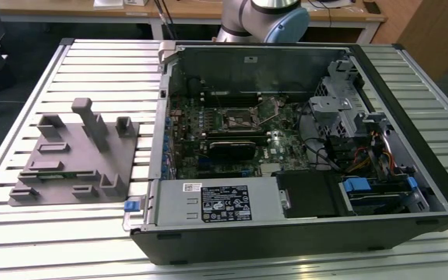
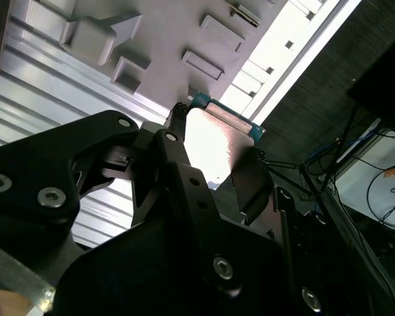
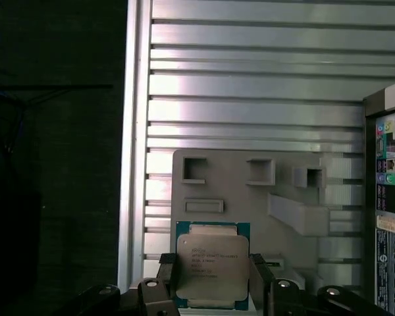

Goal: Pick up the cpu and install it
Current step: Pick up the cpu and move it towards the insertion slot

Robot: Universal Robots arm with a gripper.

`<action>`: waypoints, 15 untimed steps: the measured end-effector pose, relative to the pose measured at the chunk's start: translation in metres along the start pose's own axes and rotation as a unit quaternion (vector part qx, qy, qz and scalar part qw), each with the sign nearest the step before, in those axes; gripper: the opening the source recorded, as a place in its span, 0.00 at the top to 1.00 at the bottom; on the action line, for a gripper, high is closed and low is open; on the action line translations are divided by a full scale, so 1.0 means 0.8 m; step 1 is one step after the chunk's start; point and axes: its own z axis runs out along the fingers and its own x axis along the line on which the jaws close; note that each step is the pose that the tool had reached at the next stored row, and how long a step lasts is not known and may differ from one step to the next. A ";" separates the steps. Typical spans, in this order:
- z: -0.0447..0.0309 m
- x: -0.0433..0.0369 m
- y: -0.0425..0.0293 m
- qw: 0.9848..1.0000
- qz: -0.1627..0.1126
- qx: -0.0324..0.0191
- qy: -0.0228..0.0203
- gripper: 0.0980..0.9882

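— What is the worktop (image 3: pixel 250 85) like?
— Pale metal slats with dark grooves between them, spreading out far below the pincer (image 3: pixel 214 266).
— What lies on it?
— A flat grey fixture (image 3: pixel 230 187) with raised blocks and pockets, straight beneath the pincer. An open case (image 3: pixel 388 164) rests on the slats just beside the fixture, off to the pincer's side.

Silvery cpu (image 3: pixel 210 266), seemingly in pincer (image 3: pixel 213 273)

I had exterior view high, facing down on counter (image 1: pixel 100 52) | both wrist views close behind end effector (image 3: pixel 212 276) (image 2: pixel 217 148) | all shared grey fixture (image 1: pixel 68 166) (image 3: pixel 250 194) (image 2: pixel 158 33).
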 end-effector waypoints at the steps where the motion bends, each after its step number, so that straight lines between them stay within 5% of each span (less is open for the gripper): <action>1: -0.0012 0.000 0.0002 1.000 0.000 0.000 0.000 0.52; 15: -0.0221 0.000 0.0040 1.000 0.000 0.002 0.000 0.52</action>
